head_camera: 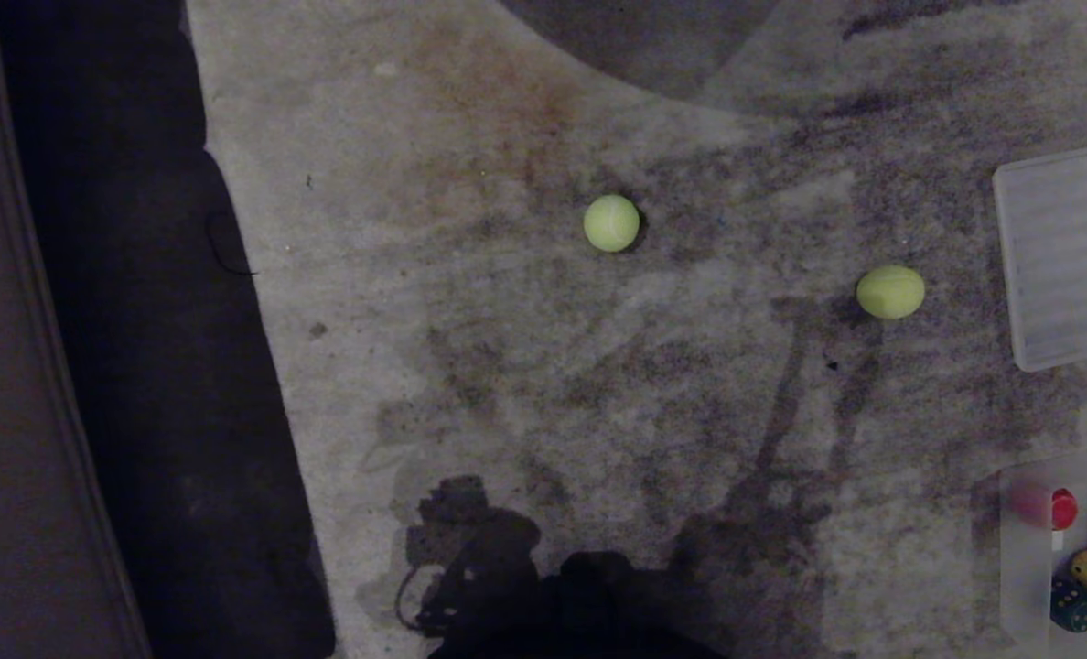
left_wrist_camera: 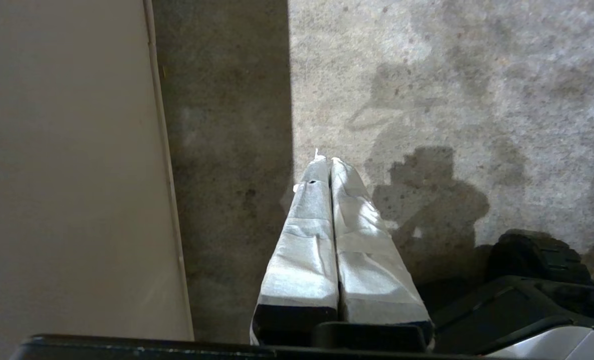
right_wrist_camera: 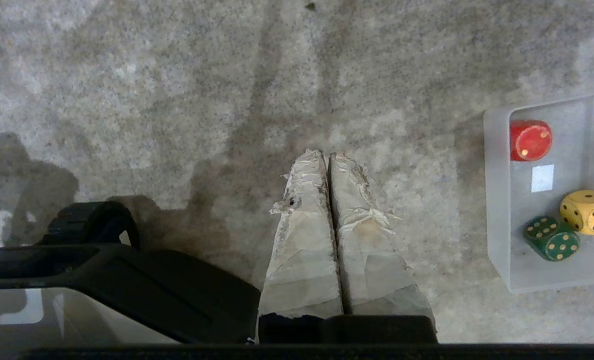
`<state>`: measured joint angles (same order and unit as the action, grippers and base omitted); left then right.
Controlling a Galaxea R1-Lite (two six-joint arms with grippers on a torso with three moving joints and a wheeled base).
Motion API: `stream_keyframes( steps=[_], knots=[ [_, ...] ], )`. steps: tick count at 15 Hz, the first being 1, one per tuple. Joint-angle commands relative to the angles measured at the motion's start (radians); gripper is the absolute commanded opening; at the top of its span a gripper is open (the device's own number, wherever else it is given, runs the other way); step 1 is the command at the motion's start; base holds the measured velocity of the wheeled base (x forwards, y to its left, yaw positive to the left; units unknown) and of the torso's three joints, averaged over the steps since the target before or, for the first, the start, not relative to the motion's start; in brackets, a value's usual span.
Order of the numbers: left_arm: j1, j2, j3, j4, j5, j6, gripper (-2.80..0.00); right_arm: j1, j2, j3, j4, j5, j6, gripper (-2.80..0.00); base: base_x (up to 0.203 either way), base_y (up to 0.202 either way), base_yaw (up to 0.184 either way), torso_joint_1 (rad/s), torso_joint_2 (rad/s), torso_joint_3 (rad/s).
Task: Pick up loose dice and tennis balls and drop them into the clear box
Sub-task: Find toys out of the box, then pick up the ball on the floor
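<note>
Tennis balls: two lie loose on the carpet, one (head_camera: pixel 611 222) mid-floor, the other (head_camera: pixel 890 292) further right, near a ribbed lid (head_camera: pixel 1063 256).
Clear box: its corner (head_camera: pixel 1024 567) shows at the lower right edge of the head view, on the carpet (head_camera: pixel 507 366) just right of the robot.
In the box: a red die (right_wrist_camera: pixel 530 140), a yellow die (right_wrist_camera: pixel 589 211) and a green die (right_wrist_camera: pixel 551 237).
Progress: likely early; both balls are left to collect.
Left gripper (left_wrist_camera: pixel 326 159): parked over bare carpet near a wall, jaws closed, holding nothing.
Right gripper (right_wrist_camera: pixel 326 154): parked beside the box, jaws closed, holding nothing.
Hidden: the box and lid are cut off by the frame edges; no tan die shows in any view; neither arm appears in the head view.
</note>
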<state>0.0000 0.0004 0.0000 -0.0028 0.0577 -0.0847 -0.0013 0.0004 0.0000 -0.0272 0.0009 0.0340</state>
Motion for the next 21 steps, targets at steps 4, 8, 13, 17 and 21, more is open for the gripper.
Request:
stream_keyframes(
  steps=[4,8,13,17,21],
  knots=[
    [0.000,0.001,0.002,-0.002,0.001,-0.001,-2.80,0.000,-0.002,0.011,-0.002,0.001,0.000,-2.80,0.000,0.000,0.000,0.000,0.00,-0.007],
    [0.000,0.001,0.002,-0.002,0.005,-0.011,-2.80,0.000,-0.002,0.011,-0.002,-0.003,0.001,-2.80,0.000,0.000,0.000,0.000,0.00,0.000],
    [0.000,0.000,0.002,-0.002,0.005,-0.011,-2.80,0.000,0.081,-0.170,0.168,-0.010,0.009,-2.80,0.000,0.000,0.000,0.000,0.00,0.000],
    [0.000,0.000,0.002,-0.002,0.005,-0.011,-2.80,-0.004,0.339,-0.284,0.217,-0.013,0.022,-2.80,0.000,0.000,0.000,0.000,0.00,0.000],
    [0.000,0.000,0.002,-0.002,0.005,-0.012,-2.80,-0.005,0.646,-0.315,0.094,-0.014,0.042,-2.80,0.000,0.000,0.000,0.000,0.00,0.000]
  ],
)
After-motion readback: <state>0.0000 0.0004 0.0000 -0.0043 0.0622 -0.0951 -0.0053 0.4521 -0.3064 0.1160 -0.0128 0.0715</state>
